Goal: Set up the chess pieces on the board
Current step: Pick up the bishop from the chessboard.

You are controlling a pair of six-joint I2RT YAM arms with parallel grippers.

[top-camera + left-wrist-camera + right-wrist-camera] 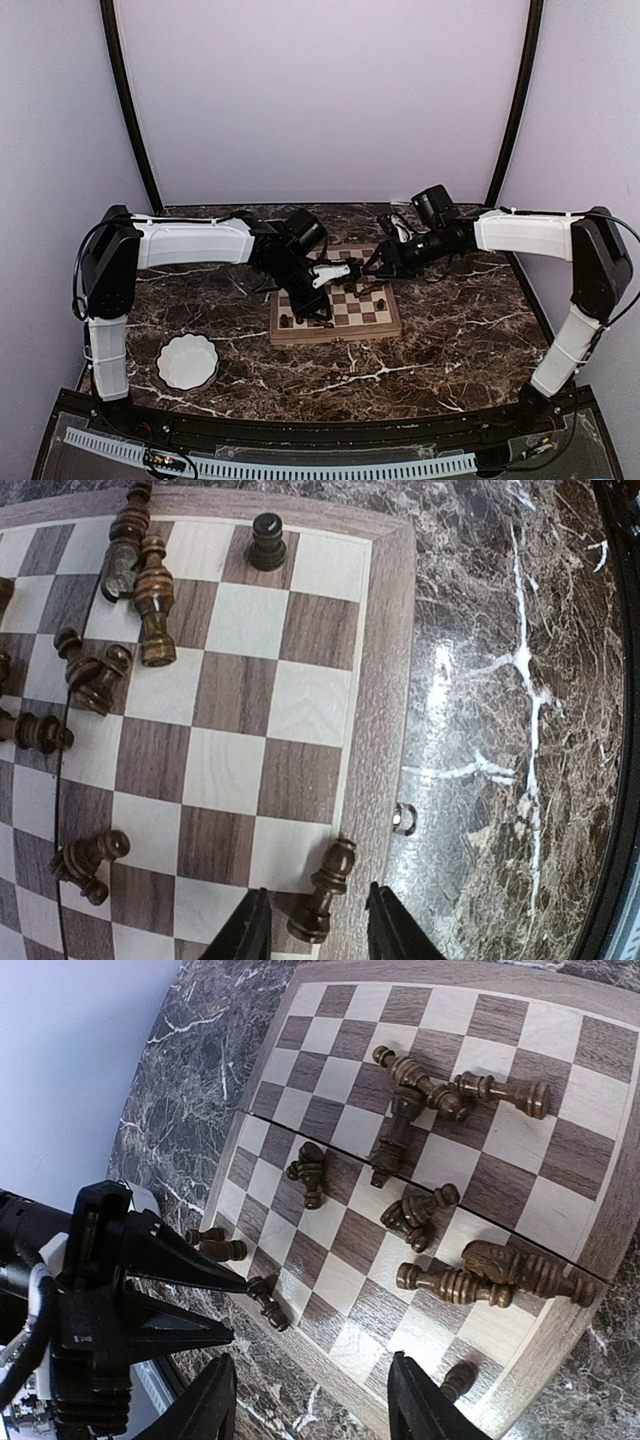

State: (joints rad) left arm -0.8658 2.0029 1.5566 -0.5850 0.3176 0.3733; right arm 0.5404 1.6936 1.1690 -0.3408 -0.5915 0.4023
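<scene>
My left claw (317, 898) straddles a toppled piece (325, 885) at the board (385, 680) rim, spread ready to pinch; my right claw (310, 1365) is spread too, empty.

- Facing toppled chess pieces (420, 1085) crowding the board (385, 660)'s middle squares, leaving only narrow gaps among them.
- Finding bare squares along the rim near one upright pawn (267, 540).
- Meeting the left gripper (240, 1310) hanging at the board's edge, across from the right gripper (318, 1400), narrowing that approach.
- Offering bare marble table (500, 730) beyond the rim.
</scene>
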